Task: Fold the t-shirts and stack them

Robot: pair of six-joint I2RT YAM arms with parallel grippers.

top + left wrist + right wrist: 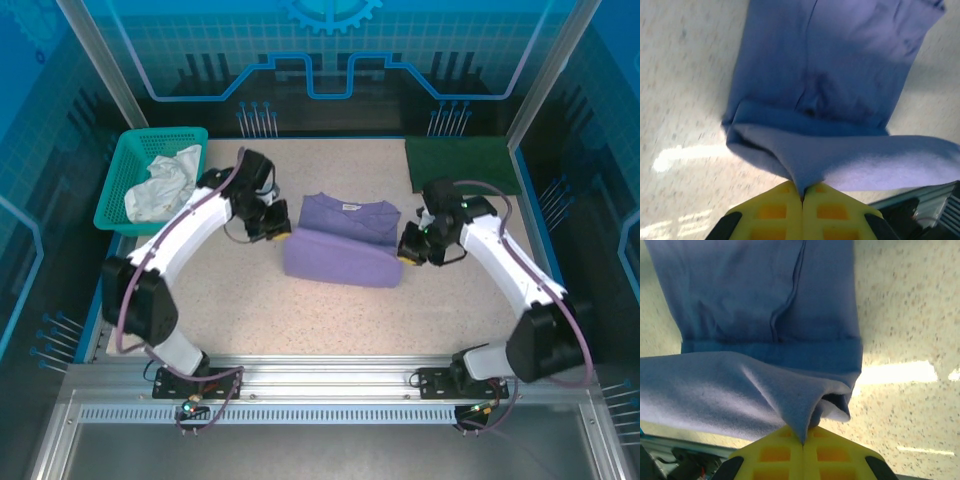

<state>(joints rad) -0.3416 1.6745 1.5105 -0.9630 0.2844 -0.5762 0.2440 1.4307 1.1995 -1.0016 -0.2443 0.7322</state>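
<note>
seen from above, a teal basket (128, 160) sits at ten o'clock on the speckled table (330, 320), with a pale crumpled cloth (160, 190) inside it.

just right of the basket, the left gripper (275, 228) reaches in. its wrist view shows the yellow fingers of the left gripper (802, 197) pressed together, with a pinch of purple fabric between them.

the lavender t-shirt (345, 245) lies at the centre of the table. its collar and neck label point to twelve o'clock. its near edge is lifted into a band whose long axis runs from nine to three o'clock.

the right gripper (408, 250) is clamped on the other end of that band. its wrist view shows the right gripper (802, 440) closed on a peak of cloth, with the lavender t-shirt (755, 305) spread on the table beyond it.

a dark green mat (460, 160) lies flat at one o'clock, well apart from both arms.

from the left gripper the shirt extends toward three o'clock. from the right gripper it extends toward nine o'clock. each arm is equally near its own end. the fold probably needs both ends carried together toward twelve o'clock, with the band kept level so the edge lands square near the collar.
</note>
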